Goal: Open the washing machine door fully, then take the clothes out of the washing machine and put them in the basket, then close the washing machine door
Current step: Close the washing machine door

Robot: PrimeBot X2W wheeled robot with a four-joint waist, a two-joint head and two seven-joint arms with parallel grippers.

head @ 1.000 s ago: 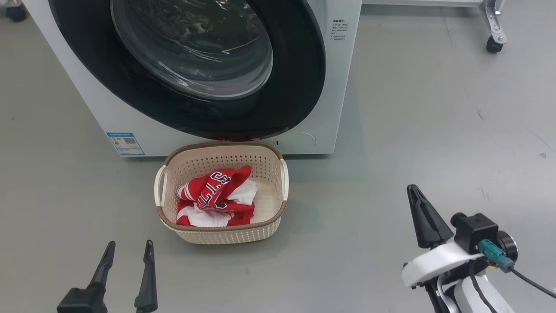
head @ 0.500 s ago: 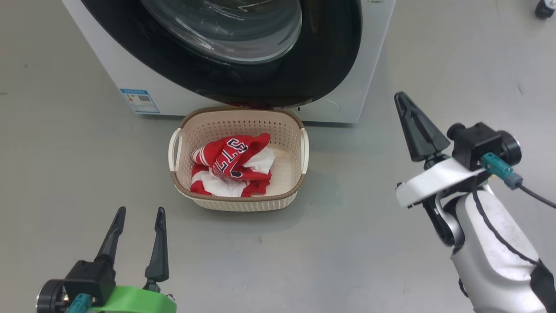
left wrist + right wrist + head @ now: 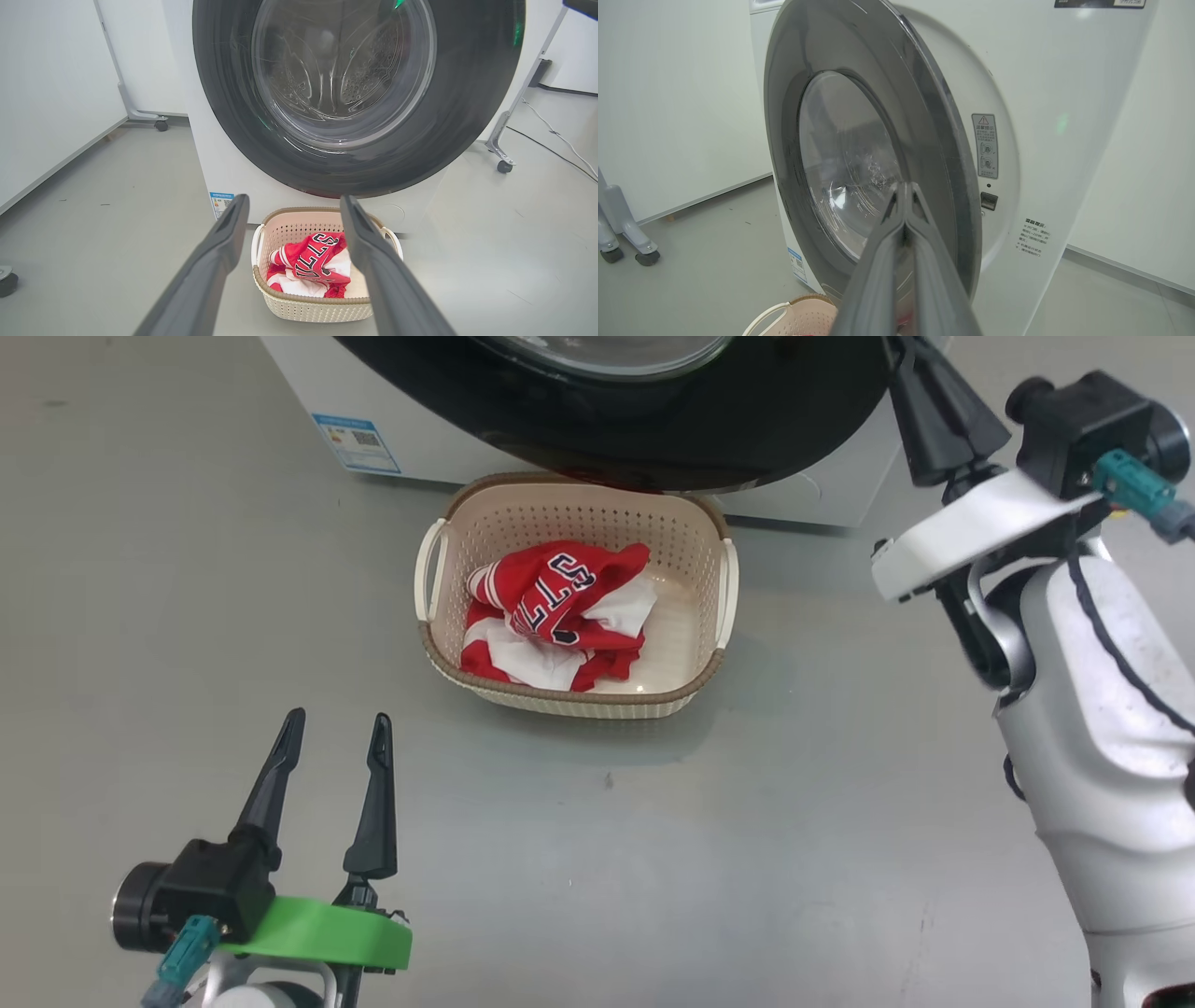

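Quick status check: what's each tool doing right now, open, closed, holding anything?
Left tool: open, holding nothing.
Right tool: closed, holding nothing, pointed at the washing machine door.

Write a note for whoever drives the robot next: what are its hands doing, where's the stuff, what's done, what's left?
Left gripper: open, empty, well above the floor in front of the basket.
Right gripper: shut, empty, raised by the washing machine door.
Clothes: in the basket, on the floor before the washing machine.
Done: clothes taken out.
To do: the door stands ajar; push it shut.
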